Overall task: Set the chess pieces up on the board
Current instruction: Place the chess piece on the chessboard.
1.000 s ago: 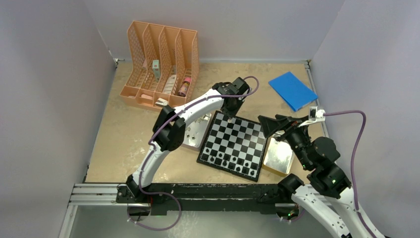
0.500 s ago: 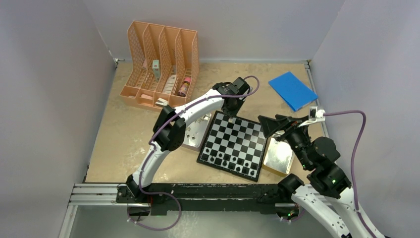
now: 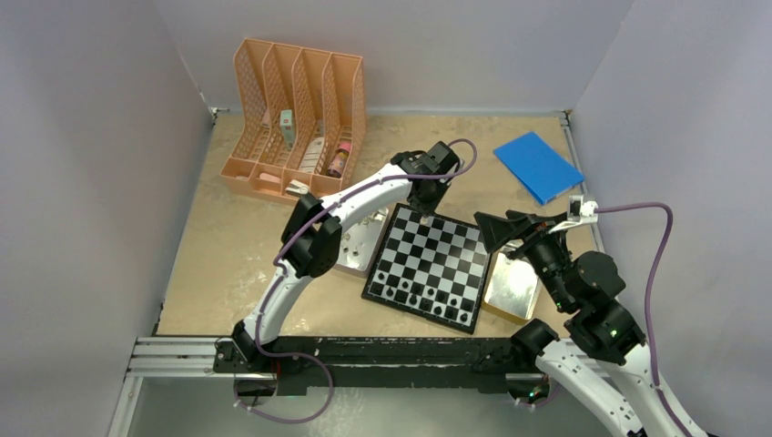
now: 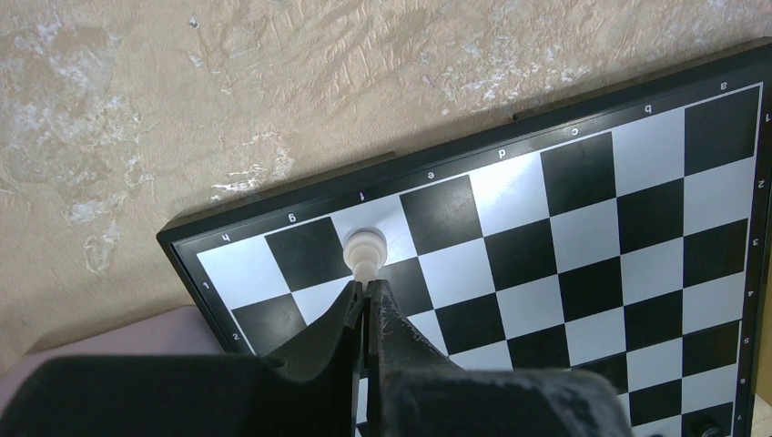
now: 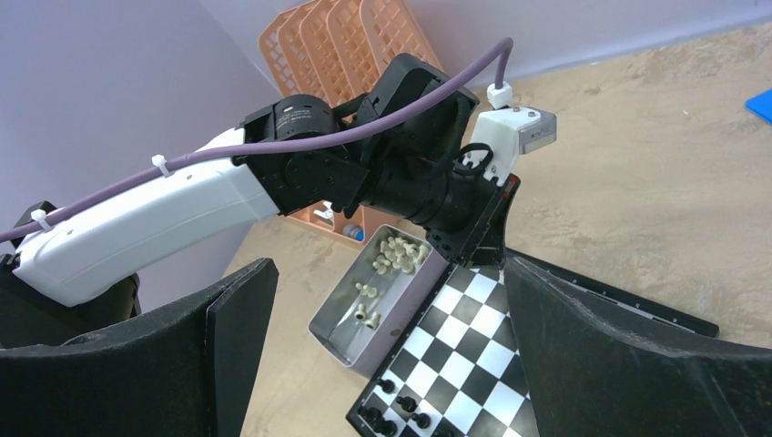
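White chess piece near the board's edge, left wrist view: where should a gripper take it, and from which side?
Probably the narrow waist under the round head of the small white chess piece, coming down from above, one finger each side. It seems to stand alone on the checkered black-and-white chessboard, nothing crowding it.

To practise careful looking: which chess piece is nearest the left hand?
The lone white piece at the left hand, on the far row of the board; the black pieces stand in the near rows.
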Tool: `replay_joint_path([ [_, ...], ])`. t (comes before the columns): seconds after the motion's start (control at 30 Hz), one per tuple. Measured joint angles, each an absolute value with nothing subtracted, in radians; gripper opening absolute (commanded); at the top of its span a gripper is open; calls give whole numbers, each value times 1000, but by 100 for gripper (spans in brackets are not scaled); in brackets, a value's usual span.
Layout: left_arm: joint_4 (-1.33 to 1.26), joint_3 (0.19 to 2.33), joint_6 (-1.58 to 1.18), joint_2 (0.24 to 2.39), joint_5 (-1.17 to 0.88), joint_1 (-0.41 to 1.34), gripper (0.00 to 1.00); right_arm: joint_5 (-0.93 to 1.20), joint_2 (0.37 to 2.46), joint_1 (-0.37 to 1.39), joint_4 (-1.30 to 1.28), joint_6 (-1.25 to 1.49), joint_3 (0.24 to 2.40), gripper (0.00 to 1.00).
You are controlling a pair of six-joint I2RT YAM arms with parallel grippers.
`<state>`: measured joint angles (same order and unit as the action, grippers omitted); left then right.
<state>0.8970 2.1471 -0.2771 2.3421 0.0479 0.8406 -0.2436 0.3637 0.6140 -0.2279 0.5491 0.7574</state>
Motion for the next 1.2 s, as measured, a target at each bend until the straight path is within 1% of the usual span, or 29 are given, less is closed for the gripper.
replay_joint_path([
  [0.63, 880, 2148, -278, 2344, 28, 841, 0, -244, 357, 614, -228, 549, 757, 96],
  [0.77, 880, 2149, -278, 2346, 29, 841, 7, -244, 357, 614, -228, 549, 757, 96],
  [0.87, 880, 2151, -278, 2347, 29, 841, 18, -244, 357, 614, -228, 549, 757, 96],
  [0.93, 881, 2151, -278, 2347, 30, 842, 23, -244, 357, 614, -228, 549, 757, 96],
  [1.2, 892, 2189, -281, 2347, 34, 846, 31, -243, 360, 614, -227, 546, 757, 96],
])
